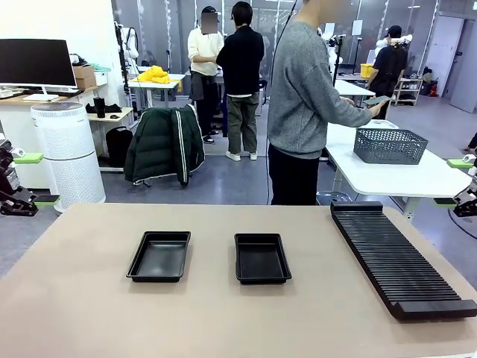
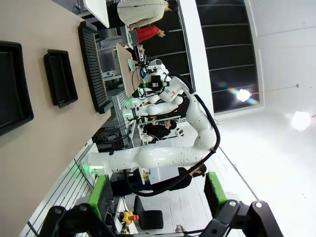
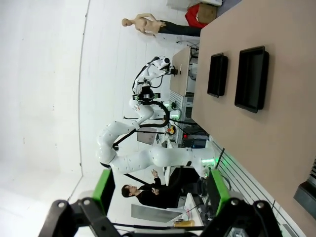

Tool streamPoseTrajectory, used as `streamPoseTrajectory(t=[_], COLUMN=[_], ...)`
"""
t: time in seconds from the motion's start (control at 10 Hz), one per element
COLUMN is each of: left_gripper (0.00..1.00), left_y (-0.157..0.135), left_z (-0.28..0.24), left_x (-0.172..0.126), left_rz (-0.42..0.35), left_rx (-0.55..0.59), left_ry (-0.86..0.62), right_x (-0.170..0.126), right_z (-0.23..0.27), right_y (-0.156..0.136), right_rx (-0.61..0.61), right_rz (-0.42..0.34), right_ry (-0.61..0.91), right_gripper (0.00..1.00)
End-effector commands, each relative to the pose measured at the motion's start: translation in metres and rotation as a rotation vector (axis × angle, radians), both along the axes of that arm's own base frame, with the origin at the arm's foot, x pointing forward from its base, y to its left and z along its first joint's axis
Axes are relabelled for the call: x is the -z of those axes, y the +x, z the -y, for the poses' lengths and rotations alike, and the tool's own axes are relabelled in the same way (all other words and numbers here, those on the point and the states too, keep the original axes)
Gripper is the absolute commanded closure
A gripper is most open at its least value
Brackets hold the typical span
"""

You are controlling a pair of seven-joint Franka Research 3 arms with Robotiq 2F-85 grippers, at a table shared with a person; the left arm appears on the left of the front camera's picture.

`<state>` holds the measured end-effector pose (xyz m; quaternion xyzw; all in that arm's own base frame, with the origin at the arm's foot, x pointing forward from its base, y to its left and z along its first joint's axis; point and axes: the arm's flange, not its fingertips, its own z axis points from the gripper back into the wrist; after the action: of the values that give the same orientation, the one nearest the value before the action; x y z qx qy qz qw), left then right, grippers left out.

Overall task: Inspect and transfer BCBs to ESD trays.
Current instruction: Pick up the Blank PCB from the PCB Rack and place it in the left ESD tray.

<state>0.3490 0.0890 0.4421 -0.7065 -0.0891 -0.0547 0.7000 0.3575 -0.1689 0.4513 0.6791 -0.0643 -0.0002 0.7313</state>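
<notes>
Two empty black ESD trays lie side by side mid-table, one on the left (image 1: 159,256) and one on the right (image 1: 261,258). They also appear in the left wrist view (image 2: 59,76) (image 2: 10,86) and the right wrist view (image 3: 217,74) (image 3: 252,76). My left gripper (image 1: 33,179) (image 2: 157,195) hangs open off the table's left edge, holding nothing. Off the right edge, my right gripper (image 1: 451,183) (image 3: 160,192) is open and empty too. A person in a grey sweater (image 1: 302,89) stands at the far side, turned right, holding a thin flat greenish piece (image 1: 377,101), apparently a BCB.
A long black ribbed rack (image 1: 395,257) (image 2: 94,69) runs along the table's right side. Behind it, a dark mesh basket (image 1: 390,145) sits on a white table (image 1: 387,179). Other people stand farther back. A white cylindrical air purifier (image 1: 71,153) stands at far left.
</notes>
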Motion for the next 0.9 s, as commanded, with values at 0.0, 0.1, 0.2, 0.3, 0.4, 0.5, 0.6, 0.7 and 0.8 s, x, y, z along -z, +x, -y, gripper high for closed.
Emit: streamPoseTrajectory(t=[0.0,0.1,0.2,0.3,0.4,0.5,0.6,0.7,0.8], left_gripper=[0.0,0.0,0.0,0.0,0.0,0.0,0.0,0.0,0.0], left_y=[-0.0006,-0.0006,-0.0006,-0.0006,-0.0006,-0.0006,-0.0006,-0.0006,-0.0006], left_z=[-0.0002,-0.0002,-0.0002,-0.0002,-0.0002,-0.0002,-0.0002,-0.0002,-0.0002], left_x=[-0.001,-0.001,-0.001,-0.001,-0.001,-0.001,-0.001,-0.001,-0.001], left_rz=[0.003,0.003,0.003,0.003,0.003,0.003,0.003,0.003,0.003], left_rx=[-0.001,-0.001,-0.001,-0.001,-0.001,-0.001,-0.001,-0.001,-0.001], left_ry=[0.001,0.001,0.001,0.001,0.001,0.001,0.001,0.001,0.001], right_x=[-0.0009,-0.0009,-0.0009,-0.0009,-0.0009,-0.0009,-0.0009,-0.0009,-0.0009], right_z=[-0.0014,-0.0014,-0.0014,-0.0014,-0.0014,-0.0014,-0.0014,-0.0014,-0.0014], right_y=[0.0013,0.0013,0.0013,0.0013,0.0013,0.0013,0.0013,0.0013,0.0013], right_rx=[0.002,0.002,0.002,0.002,0.002,0.002,0.002,0.002,0.002], right_rz=[0.002,0.002,0.002,0.002,0.002,0.002,0.002,0.002,0.002], right_ry=[-0.018,-0.018,-0.018,-0.018,-0.018,-0.018,-0.018,-0.018,-0.018], right_gripper=[0.0,0.0,0.0,0.0,0.0,0.0,0.0,0.0,0.0])
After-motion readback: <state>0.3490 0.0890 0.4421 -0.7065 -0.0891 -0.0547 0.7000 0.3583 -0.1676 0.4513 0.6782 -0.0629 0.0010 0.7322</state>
